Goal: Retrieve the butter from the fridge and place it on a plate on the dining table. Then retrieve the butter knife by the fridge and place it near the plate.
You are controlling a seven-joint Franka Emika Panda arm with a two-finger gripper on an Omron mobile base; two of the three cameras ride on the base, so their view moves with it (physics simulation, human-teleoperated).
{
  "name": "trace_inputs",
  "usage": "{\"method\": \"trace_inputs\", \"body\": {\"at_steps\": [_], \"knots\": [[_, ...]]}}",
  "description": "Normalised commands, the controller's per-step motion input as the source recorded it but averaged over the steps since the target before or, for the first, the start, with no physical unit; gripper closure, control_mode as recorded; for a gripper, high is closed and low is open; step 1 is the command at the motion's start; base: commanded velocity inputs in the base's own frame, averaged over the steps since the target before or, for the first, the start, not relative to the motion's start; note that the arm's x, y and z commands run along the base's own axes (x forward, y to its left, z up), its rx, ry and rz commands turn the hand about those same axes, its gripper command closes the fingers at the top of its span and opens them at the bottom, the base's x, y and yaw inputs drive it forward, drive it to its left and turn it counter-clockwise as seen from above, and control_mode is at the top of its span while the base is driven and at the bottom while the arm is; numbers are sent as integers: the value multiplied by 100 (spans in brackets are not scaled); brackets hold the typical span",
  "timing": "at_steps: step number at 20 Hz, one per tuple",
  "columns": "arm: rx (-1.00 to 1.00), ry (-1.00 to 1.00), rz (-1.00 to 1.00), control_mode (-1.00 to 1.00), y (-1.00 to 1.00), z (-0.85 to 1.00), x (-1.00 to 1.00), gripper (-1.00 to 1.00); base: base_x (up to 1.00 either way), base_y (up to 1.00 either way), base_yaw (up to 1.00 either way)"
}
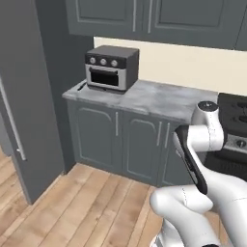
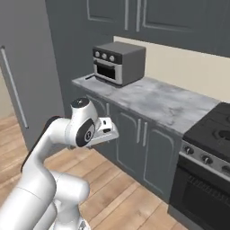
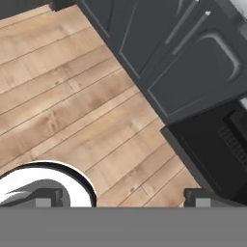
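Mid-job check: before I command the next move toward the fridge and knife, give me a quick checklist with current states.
1. Fridge in view, at the left edge: ok.
2. Fridge door open, handle visible: ok.
3. Butter knife on the counter beside the toaster oven: a slim dark thing lies there, cannot tell for sure.
4. Gripper empty, fingertips apart over the wood floor: ok.
5. Butter on the plate: cannot tell.
6. Arm folded close to the base: ok.

A toaster oven point(image 1: 112, 67) sits on the marble counter point(image 1: 159, 99) above dark cabinets point(image 3: 193, 62), beyond the pincer; a stove point(image 2: 211, 152) stands alongside.
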Motion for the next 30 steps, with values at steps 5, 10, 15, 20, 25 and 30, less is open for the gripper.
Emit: {"method": "trace_inputs", "body": {"at_steps": [5, 10, 15, 20, 25, 30], "knots": [[0, 0, 0, 100, 0, 0, 0, -100, 34, 100, -55], [0, 0, 0, 100, 0, 0, 0, -100, 3, 100, -55], [0, 0, 0, 100, 0, 0, 0, -100, 23, 100, -37], [0, 0, 0, 100, 0, 0, 0, -100, 37, 77, -17], [0, 0, 0, 100, 0, 0, 0, -100, 62, 38, -11], [0, 0, 0, 100, 0, 0, 0, -100, 58, 54, -16]]}}
